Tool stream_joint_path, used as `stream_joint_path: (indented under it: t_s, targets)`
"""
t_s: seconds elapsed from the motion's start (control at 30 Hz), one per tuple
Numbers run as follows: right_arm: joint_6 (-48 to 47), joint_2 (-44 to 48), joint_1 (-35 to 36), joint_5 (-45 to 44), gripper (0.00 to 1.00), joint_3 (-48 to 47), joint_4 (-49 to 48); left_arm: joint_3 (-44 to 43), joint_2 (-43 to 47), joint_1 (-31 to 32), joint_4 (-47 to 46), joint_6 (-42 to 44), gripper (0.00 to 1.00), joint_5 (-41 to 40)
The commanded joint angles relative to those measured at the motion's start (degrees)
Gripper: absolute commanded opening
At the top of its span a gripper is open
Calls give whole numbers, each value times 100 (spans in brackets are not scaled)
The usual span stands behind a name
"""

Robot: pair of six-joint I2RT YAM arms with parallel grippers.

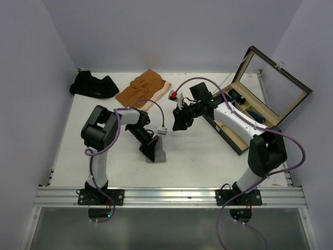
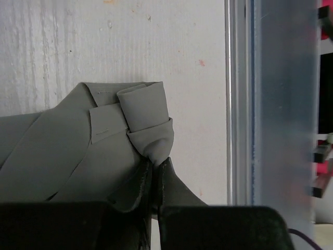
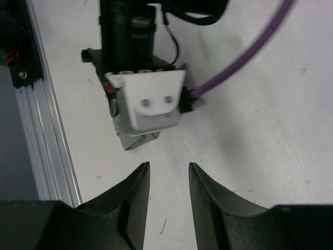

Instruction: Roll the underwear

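Note:
A light grey underwear lies folded on the white table, one end rolled into a small tube. My left gripper is shut on the lower tip of that roll; from above the gripper sits on the grey cloth near the table's middle. My right gripper hovers open over bare table with nothing between its fingers, a short way behind the left one. In the right wrist view a bit of grey cloth peeks out under the left wrist's white camera housing.
A rust-orange underwear and a black one lie at the back left. The open wooden box with a glass lid stands at the right. An aluminium rail runs along the near edge.

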State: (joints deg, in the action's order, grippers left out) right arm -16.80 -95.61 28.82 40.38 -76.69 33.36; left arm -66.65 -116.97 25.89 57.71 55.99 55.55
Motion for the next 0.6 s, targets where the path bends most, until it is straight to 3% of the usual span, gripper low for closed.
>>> stream_joint_path:
  t_s: [0.0,0.3,0.57]
  targets:
    - [-798,385,483,-82,40,233,530,-101,-896,-13,117,132,0,-1617]
    - [-1413,298,2240,-1023,47,935,-495,-533,-1372,-154,258,-44,6,-1591]
    - [-1546,-159,2954,-1524,50,1340,-1761,-498,-1364,-189,162,-123,8,-1565]
